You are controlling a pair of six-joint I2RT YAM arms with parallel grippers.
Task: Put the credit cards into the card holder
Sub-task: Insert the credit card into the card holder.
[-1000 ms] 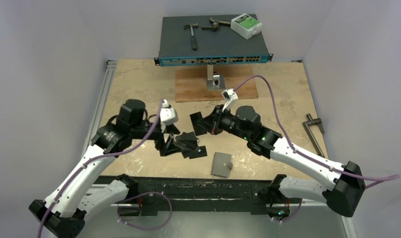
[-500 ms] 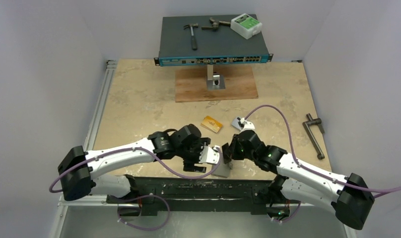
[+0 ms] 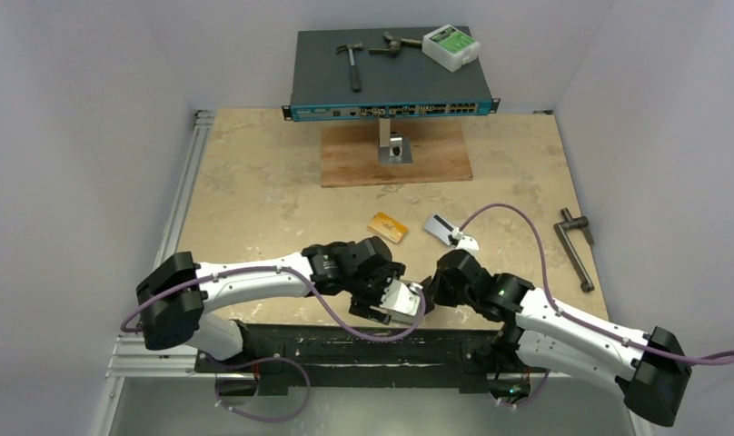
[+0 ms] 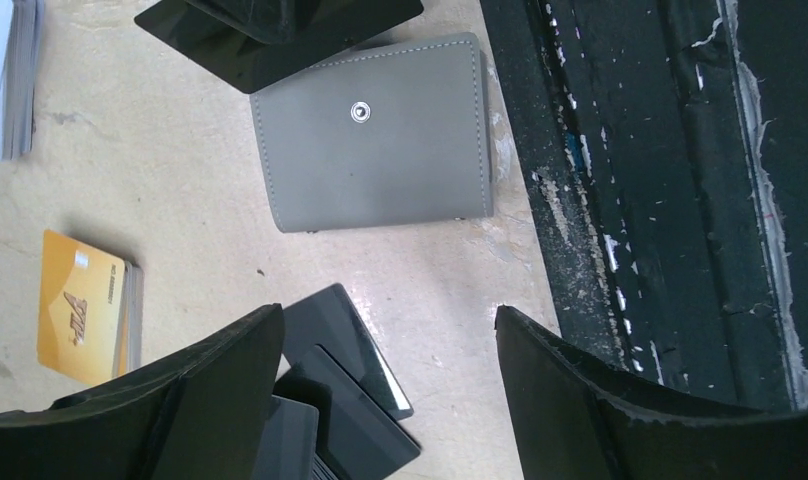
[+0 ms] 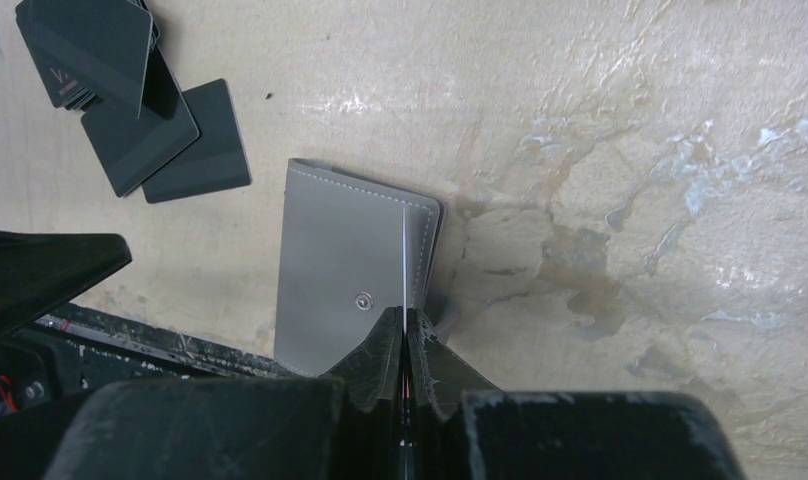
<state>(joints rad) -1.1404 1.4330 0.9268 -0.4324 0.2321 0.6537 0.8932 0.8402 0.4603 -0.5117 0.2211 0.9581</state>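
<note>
- Left wrist view: we see the grey card holder [image 4: 375,130] shut, snap up, flat on bench [image 4: 180,200] nr its front edge.
- left gripper [image 4: 388,318] over it, jaws wide open, nothing btwn them.
- orange-yellow card [image 4: 80,305] tops a small stack nearby, apart from card holder; black panels [image 4: 345,385] lie below left jaws.
- right gripper [image 5: 404,322]: jaws closed on thin black card [image 5: 404,260], seen edge-on, above card holder's side; can't tell if touching.

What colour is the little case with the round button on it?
Grey, with a shiny metal button; the left wrist view shows the card holder best.
</note>
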